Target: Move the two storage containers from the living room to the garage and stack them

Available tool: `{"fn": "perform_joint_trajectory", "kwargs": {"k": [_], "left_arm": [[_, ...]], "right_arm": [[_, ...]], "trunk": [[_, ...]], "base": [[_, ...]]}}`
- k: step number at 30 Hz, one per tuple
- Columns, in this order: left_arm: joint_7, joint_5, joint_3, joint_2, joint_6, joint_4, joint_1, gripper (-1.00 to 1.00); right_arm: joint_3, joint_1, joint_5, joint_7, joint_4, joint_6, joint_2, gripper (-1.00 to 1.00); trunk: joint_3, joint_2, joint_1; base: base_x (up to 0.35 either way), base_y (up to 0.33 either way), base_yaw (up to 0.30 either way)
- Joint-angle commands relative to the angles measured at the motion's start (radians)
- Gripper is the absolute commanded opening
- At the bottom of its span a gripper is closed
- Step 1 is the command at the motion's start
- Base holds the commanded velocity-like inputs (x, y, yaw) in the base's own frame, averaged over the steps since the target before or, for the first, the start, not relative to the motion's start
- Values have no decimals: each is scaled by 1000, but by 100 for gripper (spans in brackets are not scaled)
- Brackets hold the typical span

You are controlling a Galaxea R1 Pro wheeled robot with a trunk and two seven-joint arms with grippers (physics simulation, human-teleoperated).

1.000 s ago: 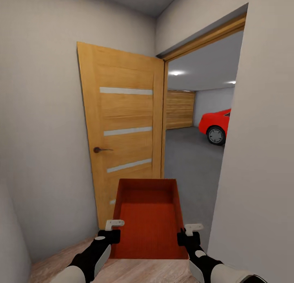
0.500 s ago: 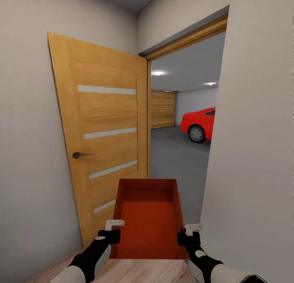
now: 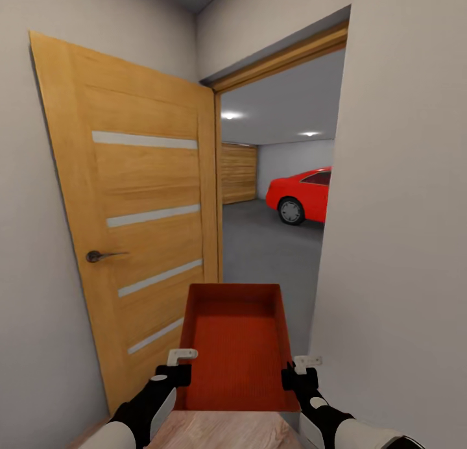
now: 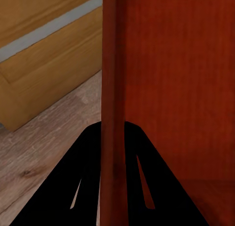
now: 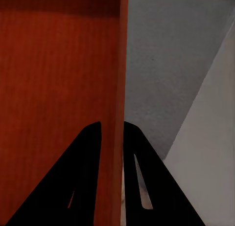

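Orange-red topless plastic storage bin (image 3: 237,345) hangs before me, its side walls pinched by my left gripper (image 3: 176,366) and right gripper (image 3: 299,369). I'm mid-carry at the wooden plank door (image 3: 130,235); next I judge: roll through onto the garage's grey concrete floor (image 3: 269,254).

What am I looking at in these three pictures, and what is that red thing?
A simulated two-armed wheeled robot. The head camera looks down over both arms; the other two sit near each end effector. The left end effector and right end effector each clamp a side wall of one orange-red rectangular topless bin, carried in front. The wrist views show each wall between black fingers. Ahead, an open wooden door leads into a garage with dark grey concrete floor and a red car.
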Motion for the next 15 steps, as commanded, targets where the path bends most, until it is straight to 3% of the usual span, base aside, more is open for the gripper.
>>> {"fn": "perform_joint_trajectory", "kwargs": {"k": [1, 15], "left_arm": [[13, 6, -7, 0, 5, -4, 0, -100], [13, 6, -7, 0, 5, -4, 0, -100]], "right_arm": [[-24, -1, -19, -4, 3, -4, 1, -100], [-23, -1, -18, -4, 3, -4, 1, -100]], "trunk": [[-2, -1, 1], [-2, -1, 1]], "base": [[157, 137, -20], [157, 137, -2]]}}
